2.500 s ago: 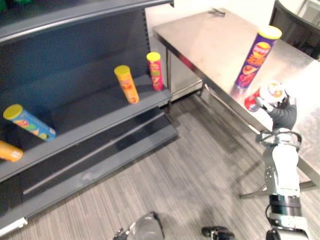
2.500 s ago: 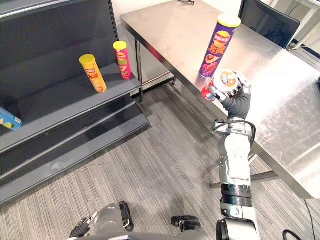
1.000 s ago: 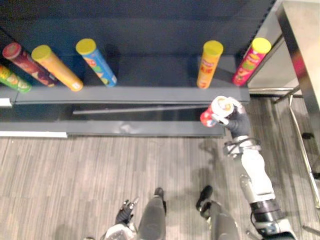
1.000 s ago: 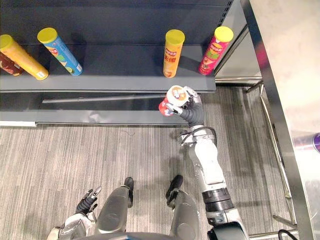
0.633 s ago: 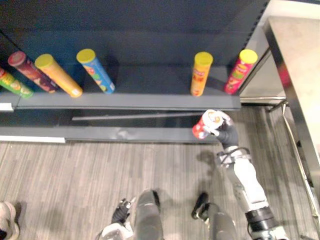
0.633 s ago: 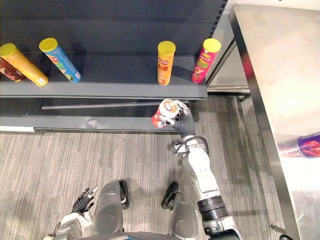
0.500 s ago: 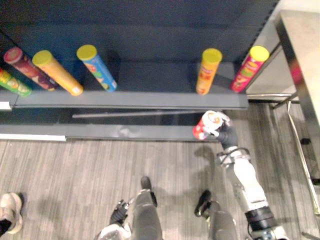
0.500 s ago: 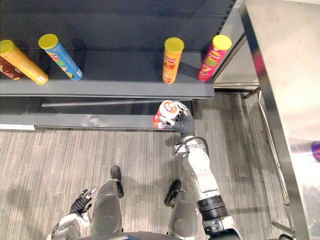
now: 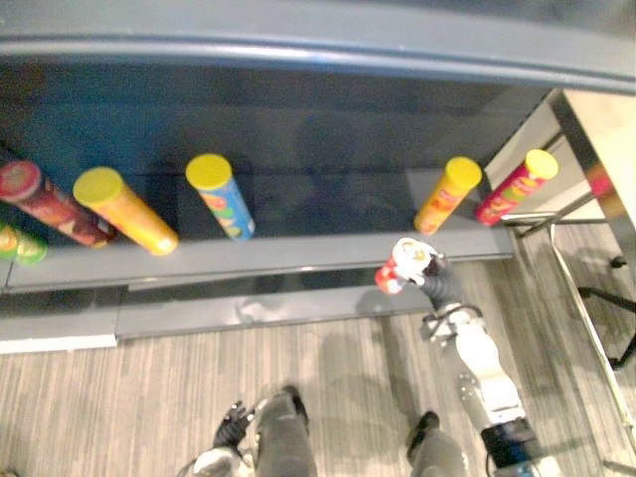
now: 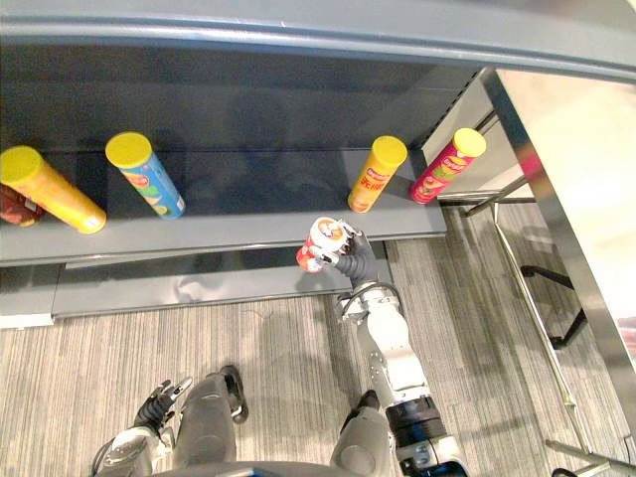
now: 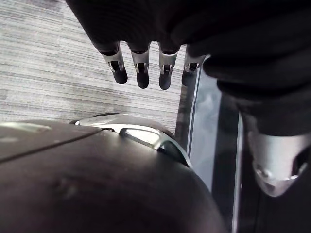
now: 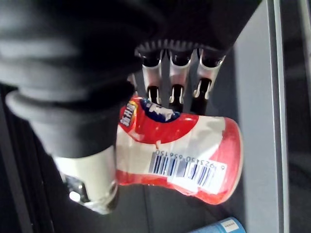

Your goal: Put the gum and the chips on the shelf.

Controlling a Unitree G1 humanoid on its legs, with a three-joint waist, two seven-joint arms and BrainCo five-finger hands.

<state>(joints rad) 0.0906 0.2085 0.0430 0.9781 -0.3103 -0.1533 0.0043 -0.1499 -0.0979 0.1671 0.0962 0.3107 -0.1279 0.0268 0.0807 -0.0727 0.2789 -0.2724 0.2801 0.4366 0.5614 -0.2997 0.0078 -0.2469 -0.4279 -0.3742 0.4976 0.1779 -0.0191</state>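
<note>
Dark shelf (image 10: 248,231) across 12 o'clock, grey striped floor (image 10: 278,368) below, steel table (image 10: 586,189) at 3 o'clock. Upright on the shelf board: orange can (image 10: 50,189), blue can (image 10: 147,176), second orange can (image 10: 376,174), pink can (image 10: 440,166).

Gum can (image 10: 320,243), red and white, tilted at the board's front edge, at 7 o'clock of the second orange can, apart from it. Clamped in right hand (image 10: 356,263), fingers (image 12: 176,77) curled round its side.

Left hand (image 10: 159,402) low at 7 o'clock, fingers slack, holding nothing.

Right hand (image 10: 354,264) clasping gum tub (image 10: 320,244), before shelf (image 10: 256,197)
</note>
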